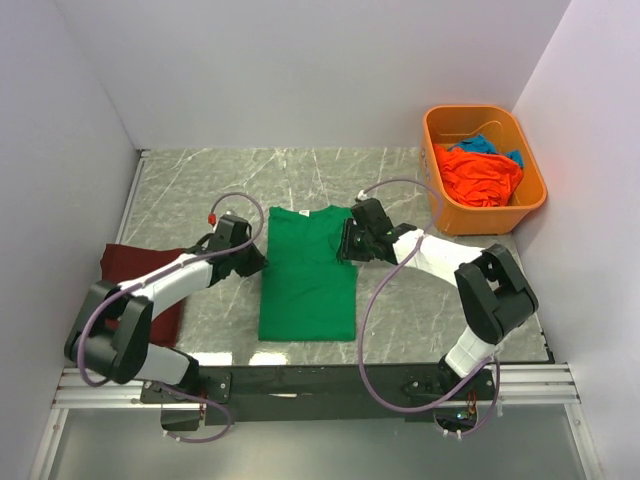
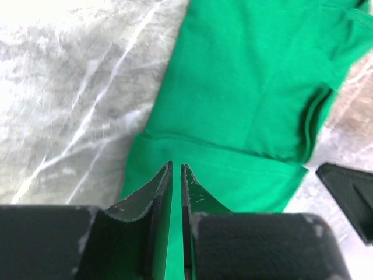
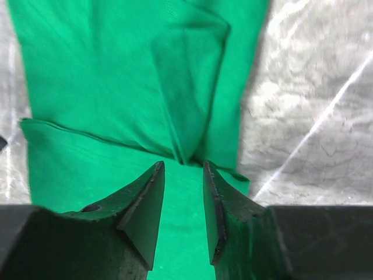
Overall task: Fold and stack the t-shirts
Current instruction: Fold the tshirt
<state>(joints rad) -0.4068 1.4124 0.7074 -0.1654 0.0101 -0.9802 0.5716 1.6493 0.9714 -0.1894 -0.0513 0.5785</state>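
While left end effector (image 2: 177, 165) hovers over the green t-shirt (image 1: 308, 285) (jaws nearly touching), right end effector (image 3: 182, 164) gapes.

You are getting open marble table (image 1: 200, 185) across the far left and far middle, and again on the near right beside the green t-shirt (image 1: 308, 290). The orange tub (image 1: 470, 111) is blocking the far right corner. The maroon t-shirt (image 1: 130, 258) is covering the left edge. White walls (image 1: 300, 70) are closing you in on the left, far and right sides.
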